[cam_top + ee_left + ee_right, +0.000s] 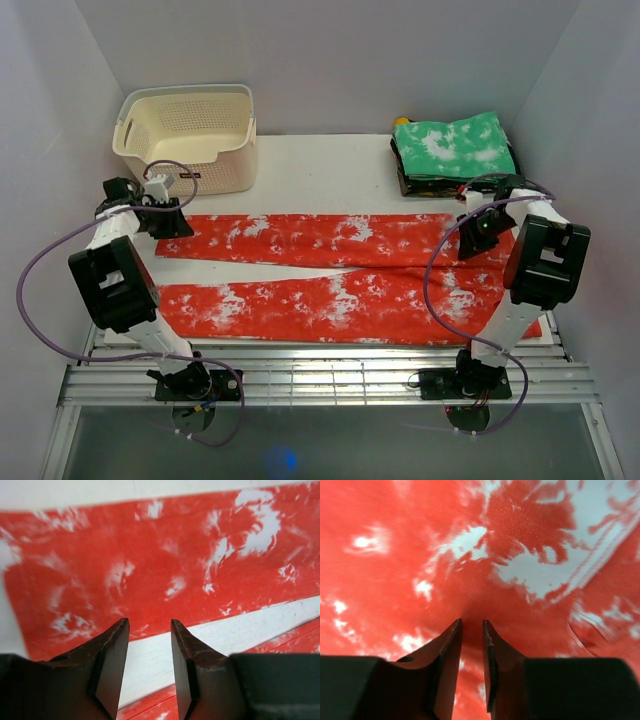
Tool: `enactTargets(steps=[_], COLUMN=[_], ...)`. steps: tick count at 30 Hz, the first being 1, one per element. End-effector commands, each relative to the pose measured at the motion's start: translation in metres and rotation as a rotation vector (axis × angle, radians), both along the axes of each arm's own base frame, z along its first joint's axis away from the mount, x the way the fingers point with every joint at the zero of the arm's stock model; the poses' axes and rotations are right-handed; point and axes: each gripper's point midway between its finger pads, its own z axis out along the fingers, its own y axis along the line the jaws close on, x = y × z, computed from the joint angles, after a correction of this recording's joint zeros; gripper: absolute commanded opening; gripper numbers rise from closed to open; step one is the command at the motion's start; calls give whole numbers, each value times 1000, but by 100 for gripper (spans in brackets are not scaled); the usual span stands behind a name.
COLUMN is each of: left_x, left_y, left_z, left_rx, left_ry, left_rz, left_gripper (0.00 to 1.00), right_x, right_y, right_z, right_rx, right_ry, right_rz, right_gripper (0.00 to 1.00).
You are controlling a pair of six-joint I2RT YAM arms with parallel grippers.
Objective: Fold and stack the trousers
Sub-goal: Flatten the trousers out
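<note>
Red-and-white tie-dye trousers (330,270) lie spread flat on the white table, legs pointing left and waist at the right. My left gripper (168,222) sits at the cuff of the far leg. In the left wrist view it (148,622) is open and empty, with bare table between the fingers and the red leg (150,565) just beyond. My right gripper (474,240) is down on the waist end. In the right wrist view it (472,622) is nearly closed, and the red cloth (470,555) lies flat beneath the tips.
A cream plastic basket (190,135) stands at the back left. A folded stack with green tie-dye trousers (455,150) on top sits at the back right. White walls close in both sides. A metal rail (320,375) runs along the near edge.
</note>
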Motion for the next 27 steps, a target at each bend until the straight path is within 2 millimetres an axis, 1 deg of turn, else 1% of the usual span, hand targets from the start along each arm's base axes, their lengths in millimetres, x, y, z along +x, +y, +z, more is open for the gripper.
enactTargets(steps=[1, 2, 3, 4, 5, 7, 8, 9, 10, 12, 13, 15, 16, 17, 18, 19, 20, 21, 22, 23, 24, 26, 27], left_x=[-18, -20, -24, -28, -30, -36, -36, -38, -42, -45, -52, -56, -63, -60, -60, -62, -56, -46, -39, -31, -17, -3, 3], left_y=[-5, -2, 4, 6, 11, 21, 26, 32, 37, 44, 42, 39, 34, 28, 25, 21, 16, 18, 17, 13, 16, 13, 9], left_z=[-28, -34, -41, -48, -51, -60, -61, -62, -62, -57, -56, -49, -46, -37, -30, -22, -12, 1, 7, 13, 15, 14, 12], left_rx=[-41, -30, 5, 18, 43, 93, 110, 133, 146, 153, 157, 159, 154, 134, 122, 108, 84, 87, 78, 52, 54, 44, 42], left_ry=[84, 103, 128, 148, 155, 193, 202, 205, 215, 212, 229, 218, 228, 201, 188, 179, 143, 100, 74, 53, 31, 23, 17], left_rz=[43, 53, 72, 80, 83, 101, 101, 92, 93, 85, 44, -5, -49, -80, -100, -123, -137, -137, -141, -139, -137, -124, -133], left_gripper=[48, 47, 46, 46, 46, 46, 45, 44, 44, 42, 38, 36, 35, 35, 34, 34, 34, 36, 37, 41, 43, 44, 45], right_x=[-14, -14, -17, -23, -32, -40, -50, -55, -56, -68, -69, -74, -79, -80, -75, -77, -70, -51, -46, -34, -18, -1, 4], right_y=[-7, -16, -19, -22, -25, -28, -25, -24, -25, -23, -25, -24, -23, -22, -21, -18, -15, -16, -13, -10, -11, -11, -11], right_z=[-36, -44, -50, -56, -64, -67, -70, -69, -63, -61, -56, -53, -49, -46, -38, -30, -22, -5, 3, 11, 22, 26, 26], right_rx=[-42, -91, -111, -127, -150, -165, -158, -157, -167, -171, -186, -187, -189, -179, -168, -153, -132, -129, -110, -95, -91, -77, -74], right_ry=[72, 65, 73, 85, 106, 118, 138, 141, 115, 104, 83, 79, 79, 77, 60, 58, 31, -25, -36, -66, -86, -100, -96], right_rz=[-29, -36, -38, -40, -40, -44, -42, -24, -14, 35, 48, 92, 134, 153, 175, 199, 202, 202, 187, 178, 165, 148, 143], right_gripper=[27, 27, 24, 24, 23, 19, 18, 17, 15, 15, 15, 14, 12, 11, 11, 12, 15, 20, 22, 22, 23, 24, 24])
